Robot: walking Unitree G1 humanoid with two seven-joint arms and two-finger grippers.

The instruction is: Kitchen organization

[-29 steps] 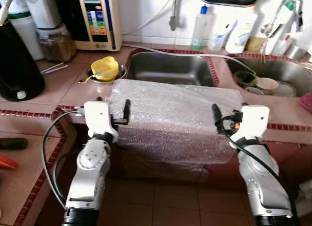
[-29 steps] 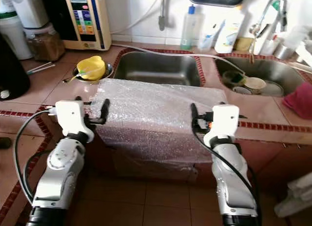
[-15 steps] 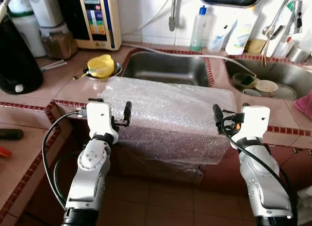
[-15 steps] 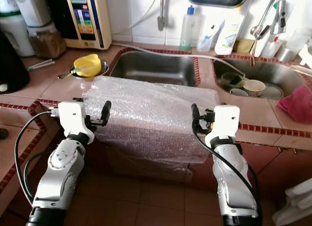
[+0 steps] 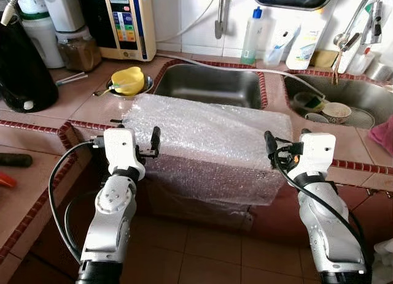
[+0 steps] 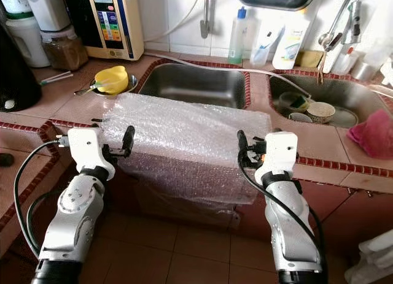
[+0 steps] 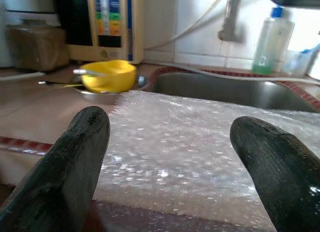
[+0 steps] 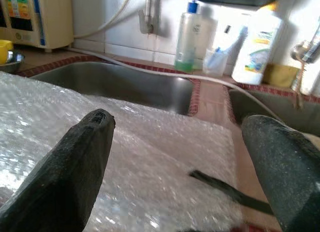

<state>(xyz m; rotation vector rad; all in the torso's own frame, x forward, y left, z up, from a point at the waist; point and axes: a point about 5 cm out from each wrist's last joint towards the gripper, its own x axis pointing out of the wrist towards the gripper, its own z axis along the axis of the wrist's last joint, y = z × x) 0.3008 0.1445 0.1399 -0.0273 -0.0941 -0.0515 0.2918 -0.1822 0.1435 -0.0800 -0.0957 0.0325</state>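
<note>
A sheet of bubble wrap lies on the tiled counter in front of the sink and hangs down over the counter's front edge. My left gripper is at the sheet's left end, open, its black fingers spread with the wrap lying just beyond them. My right gripper is at the sheet's right end, also open, its fingers apart above the wrap. Neither gripper holds anything.
Behind the wrap is a steel sink; a second sink on the right holds bowls. A yellow bowl sits in a metal dish at the left, next to a black kettle. Bottles line the wall. A pink cloth lies far right.
The whole picture has shifted a little, so the camera moved. Both grippers stay open at the ends of the bubble wrap; the wrap lies as before.
</note>
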